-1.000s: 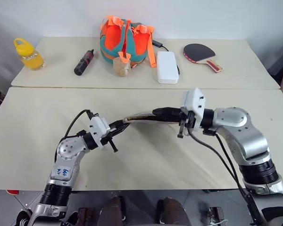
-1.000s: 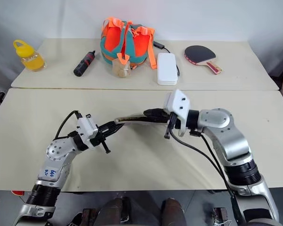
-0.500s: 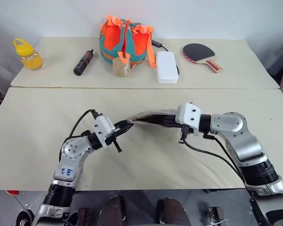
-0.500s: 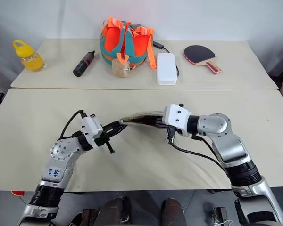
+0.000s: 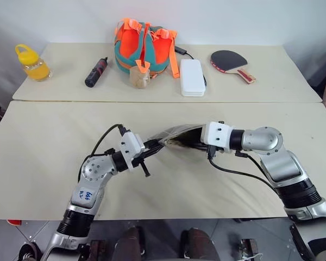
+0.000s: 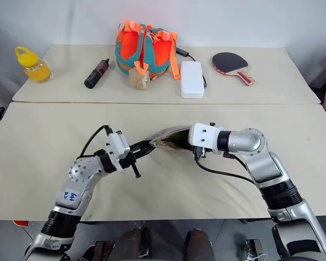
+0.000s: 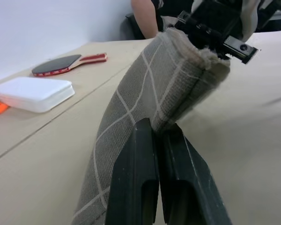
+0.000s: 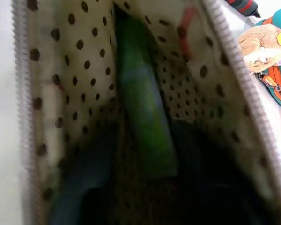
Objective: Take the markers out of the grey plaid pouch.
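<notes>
Grid-woven grey plaid pouch (image 7: 145,93) pinched in left fingers (image 7: 136,173), slim green marker (image 8: 145,117) inside dotted lining, right fingers' spread unclear.

Both arms bend inward so the two hands face each other, the left hand (image 5: 155,147) with its black fingers (image 7: 150,187) pressed together on the end of the grey plaid pouch (image 5: 176,134), the right hand (image 5: 193,142) reaching into its opposite end.

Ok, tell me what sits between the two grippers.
The grey plaid pouch spans the gap, lifted off the table: the left gripper pinches one end, the right gripper is at its open mouth. Seen in both eye views.
</notes>
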Tool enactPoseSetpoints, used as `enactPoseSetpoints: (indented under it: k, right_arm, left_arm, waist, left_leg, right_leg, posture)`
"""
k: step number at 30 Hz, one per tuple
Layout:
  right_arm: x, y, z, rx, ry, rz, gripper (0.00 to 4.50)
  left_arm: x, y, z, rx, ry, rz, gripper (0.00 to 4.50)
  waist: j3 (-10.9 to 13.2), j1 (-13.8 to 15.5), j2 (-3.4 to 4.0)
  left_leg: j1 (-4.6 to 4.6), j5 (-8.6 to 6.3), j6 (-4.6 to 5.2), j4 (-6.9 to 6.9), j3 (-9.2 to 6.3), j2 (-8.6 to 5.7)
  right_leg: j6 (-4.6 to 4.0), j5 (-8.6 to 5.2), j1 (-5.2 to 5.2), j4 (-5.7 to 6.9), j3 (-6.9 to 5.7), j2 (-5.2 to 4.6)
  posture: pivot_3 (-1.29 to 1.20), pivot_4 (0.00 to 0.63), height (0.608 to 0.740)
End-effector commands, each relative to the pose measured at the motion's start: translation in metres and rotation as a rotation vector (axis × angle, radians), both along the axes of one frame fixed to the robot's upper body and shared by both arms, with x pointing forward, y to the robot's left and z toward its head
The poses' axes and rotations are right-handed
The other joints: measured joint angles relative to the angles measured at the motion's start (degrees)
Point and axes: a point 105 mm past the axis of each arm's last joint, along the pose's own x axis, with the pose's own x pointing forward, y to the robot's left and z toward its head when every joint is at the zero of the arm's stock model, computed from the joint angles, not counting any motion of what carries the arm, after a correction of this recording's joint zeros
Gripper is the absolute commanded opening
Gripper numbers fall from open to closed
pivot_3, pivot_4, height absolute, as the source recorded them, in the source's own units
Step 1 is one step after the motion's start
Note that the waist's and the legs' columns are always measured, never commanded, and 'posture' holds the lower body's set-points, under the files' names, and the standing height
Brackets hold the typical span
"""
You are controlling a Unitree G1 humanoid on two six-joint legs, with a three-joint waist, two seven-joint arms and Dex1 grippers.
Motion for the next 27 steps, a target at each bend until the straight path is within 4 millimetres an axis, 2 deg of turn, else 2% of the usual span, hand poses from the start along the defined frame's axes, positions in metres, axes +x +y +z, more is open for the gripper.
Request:
enactPoseSetpoints:
  k: [1,4,9,10,14,18,20,22,24,27]
  right_arm:
    - [0.002,0.0,0.013,0.011,-0.058,-0.002,3.51]
    - [0.002,0.0,0.011,0.002,-0.057,-0.002,4.48]
    - [-0.001,0.0,0.019,0.024,-0.016,0.013,4.48]
    - [-0.002,0.0,0.02,0.023,-0.012,0.017,4.05]
    - [-0.006,-0.006,0.032,-0.051,-0.016,0.046,2.81]
    - [-0.013,-0.009,0.044,-0.119,0.004,0.078,2.81]
    - [-0.017,-0.012,0.049,-0.123,0.067,0.085,2.81]
    - [-0.018,-0.017,0.044,-0.151,0.144,0.074,2.81]
    - [-0.016,-0.025,0.036,-0.225,0.172,0.051,2.81]
    - [-0.019,-0.023,0.032,-0.253,0.209,0.056,2.81]
  left_arm:
    - [-0.002,-0.002,0.032,-0.153,-0.015,-0.009,0.0]
    - [-0.006,-0.009,0.026,-0.119,0.006,-0.045,0.0]
    - [-0.013,-0.013,0.018,-0.13,0.072,-0.079,0.0]
    - [-0.013,-0.013,0.018,-0.138,0.083,-0.082,0.0]
    - [-0.012,-0.011,0.023,-0.231,0.175,-0.101,0.0]
    - [-0.012,-0.012,0.024,-0.332,0.304,-0.133,0.0]
    - [-0.015,-0.017,0.02,-0.363,0.395,-0.177,0.0]
    - [-0.02,-0.031,0.01,-0.344,0.504,-0.244,0.0]
    - [-0.023,-0.04,0.009,-0.35,0.543,-0.294,0.0]
    - [-0.022,-0.039,0.01,-0.389,0.59,-0.308,0.0]
  waist:
    - [0.0,0.04,0.0]
    - [0.0,-0.01,0.0]
    - [0.0,0.03,0.0]
    - [0.0,0.03,0.0]
    - [0.0,0.05,0.0]
    - [0.0,-0.04,0.0]
    - [0.0,-0.05,0.0]
    - [0.0,0.05,0.0]
    - [0.0,0.14,-0.01]
    - [0.01,0.18,-0.02]
  left_leg:
    - [0.0,0.0,0.0,0.01,0.0,0.0]
    - [0.0,0.0,0.0,0.01,-0.01,0.0]
    - [0.0,0.0,0.0,0.02,0.0,0.0]
    - [0.0,0.0,0.0,0.02,-0.01,0.0]
    - [0.0,0.0,0.01,0.01,-0.01,0.0]
    - [0.0,0.0,0.0,0.01,-0.04,0.01]
    - [0.0,0.0,0.0,0.02,-0.02,0.01]
    - [0.0,0.0,0.0,0.02,-0.04,0.02]
    - [0.0,-0.01,0.02,0.02,-0.04,-0.01]
    - [0.0,-0.03,0.05,0.01,-0.04,-0.04]
  right_leg:
    - [0.0,0.0,0.01,0.0,0.01,0.0]
    - [0.01,0.0,0.02,-0.01,0.0,0.0]
    - [0.01,0.0,0.02,-0.01,0.01,0.0]
    - [0.01,0.0,0.02,-0.01,0.01,0.0]
    - [0.01,0.0,0.02,-0.02,0.02,0.0]
    - [0.01,0.0,0.03,-0.02,0.01,0.0]
    - [0.01,0.0,0.02,-0.03,0.03,0.0]
    - [0.01,0.0,0.03,-0.02,0.02,0.01]
    - [0.01,0.0,0.06,-0.06,0.03,0.0]
    - [0.03,0.01,0.09,-0.14,0.03,-0.01]
  posture:
    - [0.0,0.15,0.74]
    - [0.0,0.15,0.74]
    - [0.0,0.15,0.74]
    - [0.0,0.15,0.74]
    - [0.0,0.15,0.74]
    - [0.0,0.15,0.74]
    - [0.0,0.15,0.74]
    - [0.0,0.15,0.74]
    - [0.0,0.15,0.74]
    - [0.0,0.15,0.74]
